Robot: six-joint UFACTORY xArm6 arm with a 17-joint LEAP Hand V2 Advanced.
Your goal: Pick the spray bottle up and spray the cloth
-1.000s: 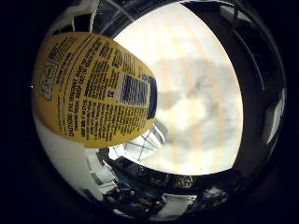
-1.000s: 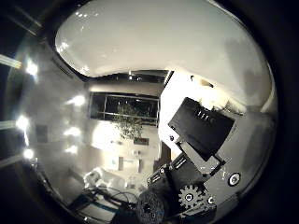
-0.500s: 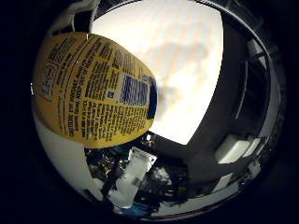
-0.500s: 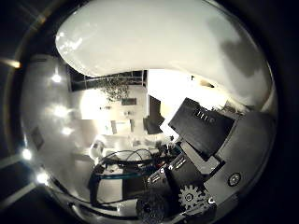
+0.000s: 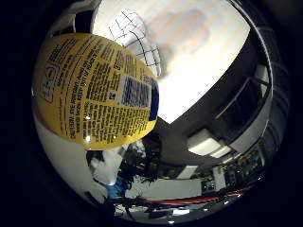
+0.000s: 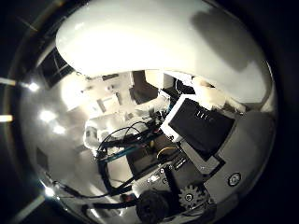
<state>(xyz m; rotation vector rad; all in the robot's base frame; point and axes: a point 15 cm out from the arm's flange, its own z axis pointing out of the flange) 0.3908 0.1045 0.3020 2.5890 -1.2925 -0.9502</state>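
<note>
A: Little finger side palm view: report.
B: The spray bottle [image 5: 94, 92] fills much of the view, so it sits close against the palm. Its yellow label with black print and a barcode faces the camera, and white bottle body shows beside the label. Past the bottle lies a pale table [image 5: 199, 61]. A white cloth [image 5: 137, 40] with a dark grid pattern lies on that table, partly hidden by the bottle's edge.

A: Thumb side palm view: report.
B: The bottle's white curved body spans the view, close to the palm. The hand [image 6: 201, 140] shows as black, white and geared parts pressed near the bottle.

A: Hand state?
B: Cannot tell whether the fingers are curled round the bottle; neither view shows it clearly.
</note>
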